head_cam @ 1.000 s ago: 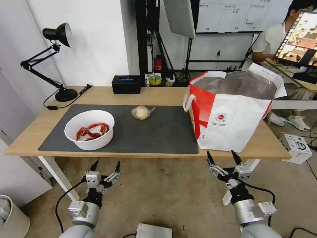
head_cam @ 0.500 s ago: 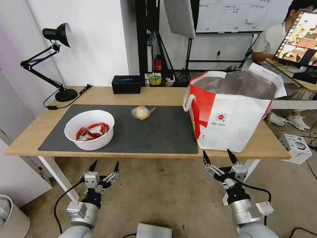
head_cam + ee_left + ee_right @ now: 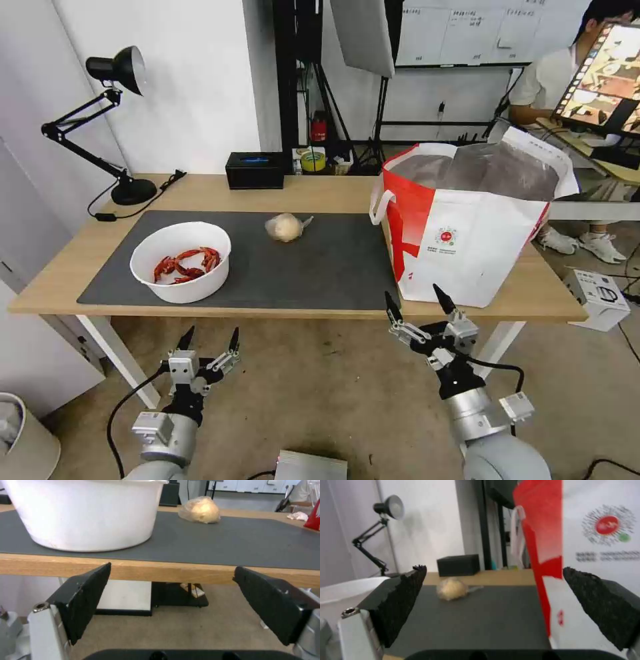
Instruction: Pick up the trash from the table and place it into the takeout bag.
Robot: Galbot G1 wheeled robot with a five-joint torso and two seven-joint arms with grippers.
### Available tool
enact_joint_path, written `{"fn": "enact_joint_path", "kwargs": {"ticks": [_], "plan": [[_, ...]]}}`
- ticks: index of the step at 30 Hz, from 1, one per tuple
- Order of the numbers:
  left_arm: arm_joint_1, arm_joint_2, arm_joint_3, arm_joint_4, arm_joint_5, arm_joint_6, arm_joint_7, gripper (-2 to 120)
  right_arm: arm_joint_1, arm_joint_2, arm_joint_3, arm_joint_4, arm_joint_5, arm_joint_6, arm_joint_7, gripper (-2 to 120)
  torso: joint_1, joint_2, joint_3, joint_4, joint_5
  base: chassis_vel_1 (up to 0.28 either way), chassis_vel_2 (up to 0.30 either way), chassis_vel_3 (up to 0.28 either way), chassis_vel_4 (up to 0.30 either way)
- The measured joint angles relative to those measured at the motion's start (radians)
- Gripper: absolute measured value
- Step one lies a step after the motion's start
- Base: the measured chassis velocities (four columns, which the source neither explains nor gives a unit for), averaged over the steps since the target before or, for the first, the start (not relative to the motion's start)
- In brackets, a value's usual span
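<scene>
Right gripper (image 3: pixel 417 302) at worktop (image 3: pixel 320 190) edge, fingers released; left gripper (image 3: pixel 209 337) below worktop, likewise spread.

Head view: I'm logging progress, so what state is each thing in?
Bowl: upright on the mat, crayfish shells inside.
Wrapped lump: lying on the mat, untouched.
Bag: standing, top open.
Lamp: unlit.
Left hand: open, below table edge.
Right hand: open, at table edge near bag.

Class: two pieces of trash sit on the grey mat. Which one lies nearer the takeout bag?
The plastic-wrapped pale lump; the white bowl of crayfish shells sits farther from the takeout bag.
</scene>
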Motion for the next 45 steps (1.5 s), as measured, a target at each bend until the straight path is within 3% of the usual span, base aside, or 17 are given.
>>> {"fn": "enact_joint_path", "kwargs": {"ticks": [15, 22, 31, 40, 45], "plan": [[0.011, -0.011, -0.012, -0.009, 0.007, -0.002, 0.001, 100, 0.378, -0.192, -0.149, -0.103, 0.190, -0.072, 0.049, 100, 0.000, 0.000, 0.000, 0.0000, 0.0001, 0.000, 0.000, 0.000, 0.000], [0.018, -0.019, -0.027, -0.014, 0.007, -0.005, 0.002, 100, 0.557, -0.223, -0.248, -0.180, 0.244, -0.089, 0.057, 100, 0.000, 0.000, 0.000, 0.0000, 0.0000, 0.000, 0.000, 0.000, 0.000], [0.022, -0.033, -0.039, -0.017, 0.008, -0.008, 0.003, 100, 0.761, -0.185, -0.403, -0.297, 0.273, -0.105, 0.058, 100, 0.000, 0.000, 0.000, 0.0000, -0.0001, 0.000, 0.000, 0.000, 0.000], [0.033, -0.048, -0.058, -0.013, 0.009, -0.019, 0.009, 100, 1.052, -0.063, -0.576, -0.521, 0.298, -0.134, 0.079, 100, 0.000, 0.000, 0.000, 0.0002, -0.0003, 0.000, 0.000, 0.000, 0.000], [0.035, -0.050, -0.059, -0.011, 0.010, -0.020, 0.015, 100, 1.146, -0.019, -0.616, -0.619, 0.318, -0.164, 0.086, 100, 0.000, 0.000, 0.000, 0.0001, -0.0003, 0.000, 0.000, 0.000, 0.000]]}}
